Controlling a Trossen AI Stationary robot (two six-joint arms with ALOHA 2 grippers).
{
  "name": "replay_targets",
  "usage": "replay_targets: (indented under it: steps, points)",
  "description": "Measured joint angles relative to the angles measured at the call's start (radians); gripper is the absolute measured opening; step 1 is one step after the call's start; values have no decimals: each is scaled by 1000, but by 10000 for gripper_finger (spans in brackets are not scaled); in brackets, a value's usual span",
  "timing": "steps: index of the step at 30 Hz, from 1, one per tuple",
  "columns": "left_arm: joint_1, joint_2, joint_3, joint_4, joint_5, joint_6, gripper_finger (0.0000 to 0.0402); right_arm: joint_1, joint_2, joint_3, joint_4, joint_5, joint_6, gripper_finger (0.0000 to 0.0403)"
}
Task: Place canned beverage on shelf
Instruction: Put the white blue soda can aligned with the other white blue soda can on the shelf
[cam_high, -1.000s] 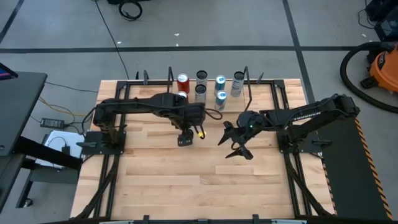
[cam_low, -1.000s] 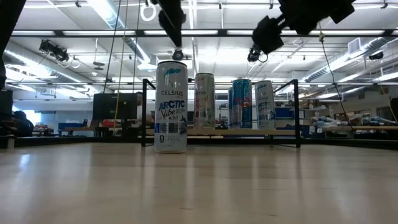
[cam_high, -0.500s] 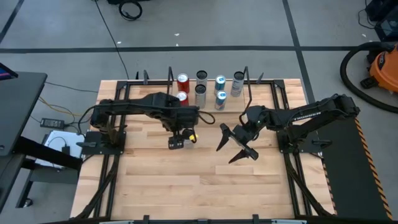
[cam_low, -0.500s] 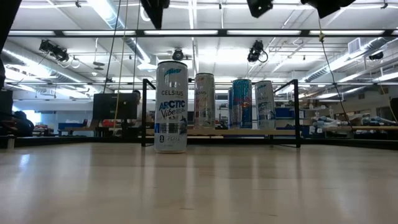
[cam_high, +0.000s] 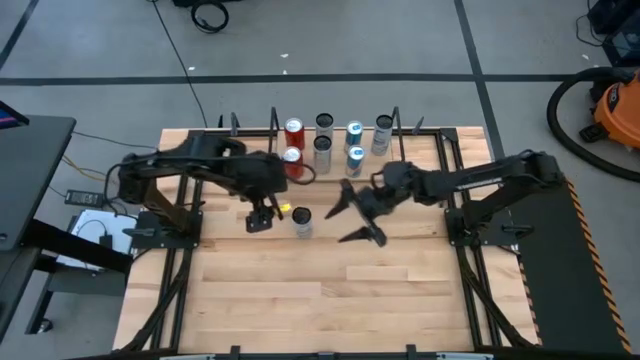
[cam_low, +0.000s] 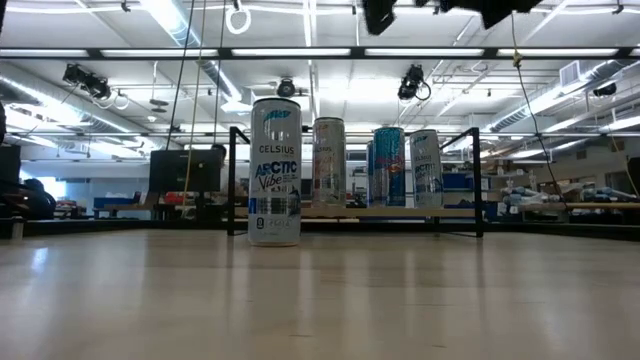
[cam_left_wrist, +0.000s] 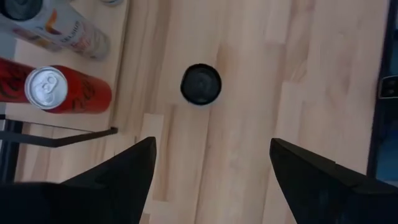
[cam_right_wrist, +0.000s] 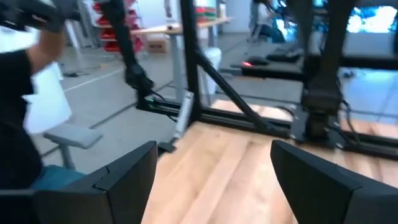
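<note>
The left claw I have hanging open beside the loose can on the bench, right claw open too, with seven cans already on the shelf and this one left.

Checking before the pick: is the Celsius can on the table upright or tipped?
Upright: the Celsius can stands on its base; from above only its round top shows.

Grey floor, orange vacuum, ceiling strip lights

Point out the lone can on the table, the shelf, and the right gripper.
lone can (cam_high: 302, 221), high view, its top.
shelf (cam_high: 437, 135), high view, light board's bare right end.
right gripper (cam_high: 349, 217), high view, between open fingertips.
</note>
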Motion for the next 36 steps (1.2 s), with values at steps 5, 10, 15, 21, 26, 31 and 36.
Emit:
replay_targets:
  steps: [5,10,15,21,26,31,36]
  points:
    - [0,-45,0,-3,-5,1,316,-41,133,98,-26,4,-5,322]
    - [0,-69,0,-3,-10,9,316,-59,233,220,-187,67,-146,322]
    - [0,-76,0,-4,-12,12,316,-67,353,311,-259,144,-209,322]
    - [-7,-76,0,-4,-14,12,315,-69,436,388,-340,217,-238,322]
    - [-19,-76,0,-4,-14,12,315,-70,457,413,-378,248,-259,322]
    - [-19,-76,0,-3,-16,11,315,-69,457,417,-443,264,-260,322]
    - [-19,-76,0,-3,-16,11,315,-69,456,417,-449,265,-255,322]
